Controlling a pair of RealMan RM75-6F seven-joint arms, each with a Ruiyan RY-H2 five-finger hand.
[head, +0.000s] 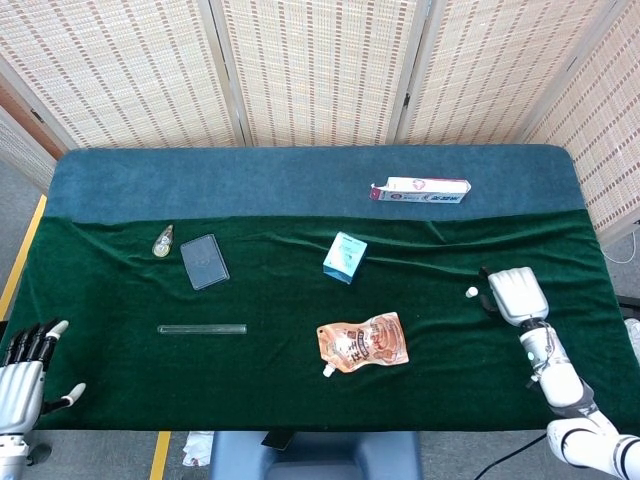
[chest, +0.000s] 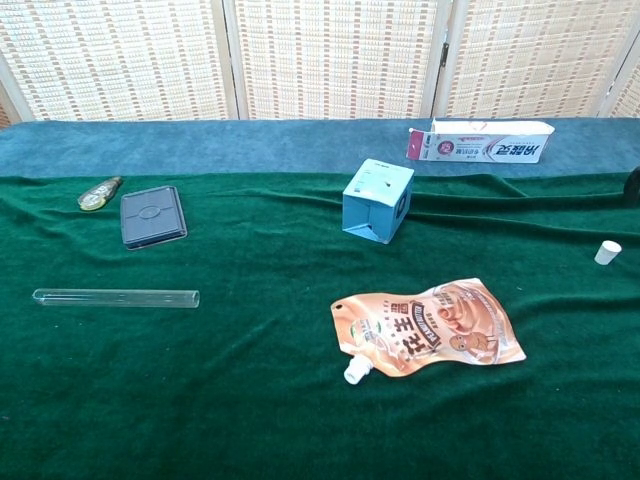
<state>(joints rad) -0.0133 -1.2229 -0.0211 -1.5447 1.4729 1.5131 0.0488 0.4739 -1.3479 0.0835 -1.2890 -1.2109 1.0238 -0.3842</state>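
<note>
Two hands show up, and neither has anything in it. Biggest thing is the table (head: 300, 170), draped in green cloth with a blue strip along the far edge. On that strip, right of centre, lies a long toothpaste box (head: 420, 190). The right hand (head: 516, 295) hangs over the right side of the cloth, back facing up, so I can't tell how its fingers are set; a small white cap (head: 471, 292) lies just off its inner edge, not touching as far as I can see. The left hand (head: 25, 372) sits off the near left corner, fingers spread wide. An orange spouted drink pouch (head: 362, 343) lies flat near the front middle, with a light blue carton (head: 345, 257) behind it. Further left there's a dark flat case (head: 204, 261), a clear glass test tube (head: 201, 328) lying near the front, and a little yellowish correction tape dispenser just beside the case
</note>
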